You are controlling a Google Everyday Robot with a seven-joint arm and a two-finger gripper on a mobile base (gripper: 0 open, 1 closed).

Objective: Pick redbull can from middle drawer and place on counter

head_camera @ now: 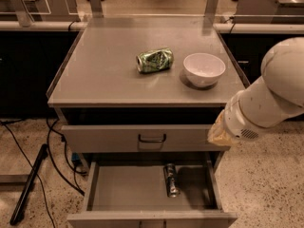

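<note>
Speckled floor, dark-fronted benches behind, grey cabinet in the middle. Its counter (104,80) carries a dented green can (155,61) and a white bowl (204,69), both right of centre. Under it sits a closed drawer front (104,137); below that the middle drawer (123,189) stands pulled out. The redbull can (171,179) lies on its side on the drawer floor, right of centre, long axis running near-to-far. Your gripper (219,133) hangs by the right end of the closed drawer front, above the can and to its right, well apart. Released or clenched: cannot tell. Judgement: you must come down and left, grasping across the can's width, not along it.
</note>
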